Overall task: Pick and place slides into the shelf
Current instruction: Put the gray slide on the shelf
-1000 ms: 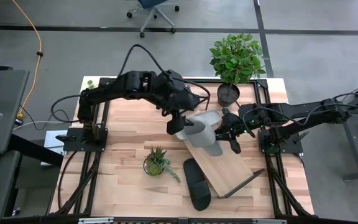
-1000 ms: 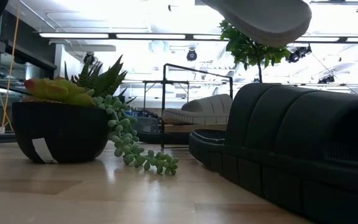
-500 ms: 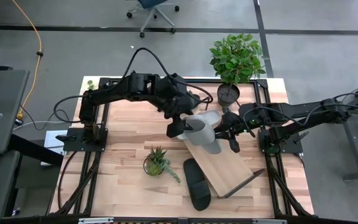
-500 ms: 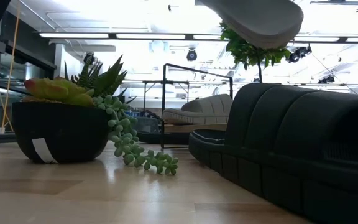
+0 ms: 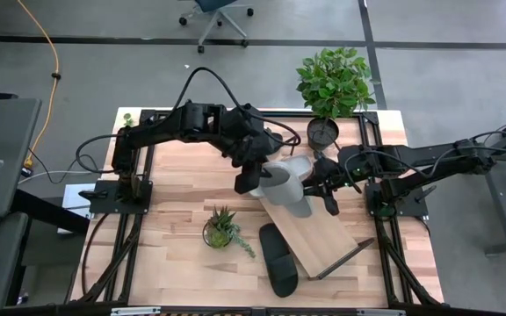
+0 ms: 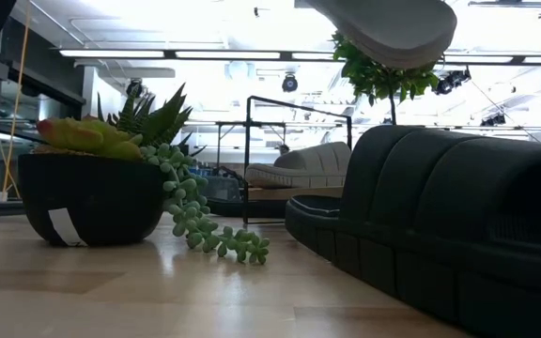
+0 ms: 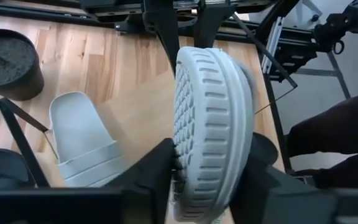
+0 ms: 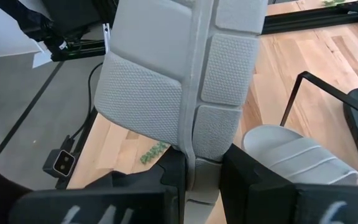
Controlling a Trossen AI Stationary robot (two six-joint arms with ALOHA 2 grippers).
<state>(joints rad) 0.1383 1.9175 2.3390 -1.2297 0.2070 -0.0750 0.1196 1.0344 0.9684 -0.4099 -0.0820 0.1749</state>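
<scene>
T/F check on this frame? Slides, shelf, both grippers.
1. The right gripper clamps a light grey open-toe slide held in the air. True.
2. The left gripper is empty. False: the same raised slide sits between its fingers.
3. A second light grey slide lies on the slanted light-wood shelf board. True.
4. The black slide is on the shelf. False: it lies on the wooden tabletop beside the shelf.
5. The small potted succulent stands on the shelf. False: it stands on the tabletop.
</scene>
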